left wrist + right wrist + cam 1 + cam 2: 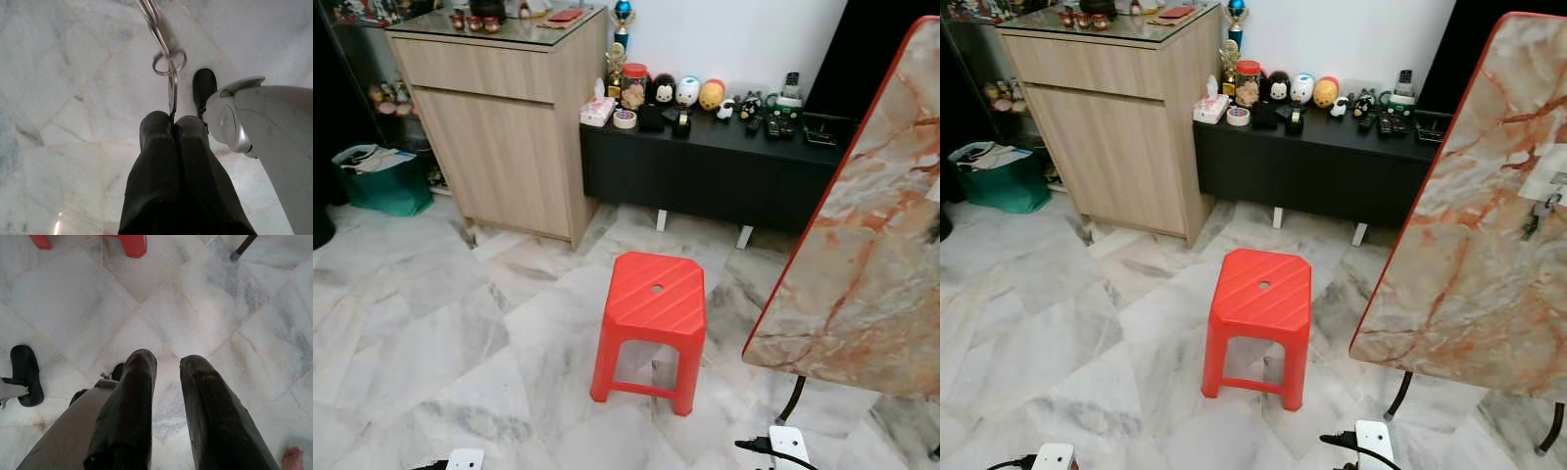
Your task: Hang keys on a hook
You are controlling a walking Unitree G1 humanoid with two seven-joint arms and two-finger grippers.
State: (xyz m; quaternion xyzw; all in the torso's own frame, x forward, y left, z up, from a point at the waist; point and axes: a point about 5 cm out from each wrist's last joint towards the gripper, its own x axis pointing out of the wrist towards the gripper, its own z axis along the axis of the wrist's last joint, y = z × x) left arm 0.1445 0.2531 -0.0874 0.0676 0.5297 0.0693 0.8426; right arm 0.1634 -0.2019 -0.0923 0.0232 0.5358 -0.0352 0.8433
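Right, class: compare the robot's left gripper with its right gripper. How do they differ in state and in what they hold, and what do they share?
The left gripper is shut, its fingers pressed together; the right gripper is open, with a gap between its fingers. The left gripper pinches a key on a key ring; the right gripper holds nothing. Both have two long black fingers and hang pointing down at the marble floor.

The left claw (172,128) pinches the keys (169,73), dangling over the marble floor (63,98).
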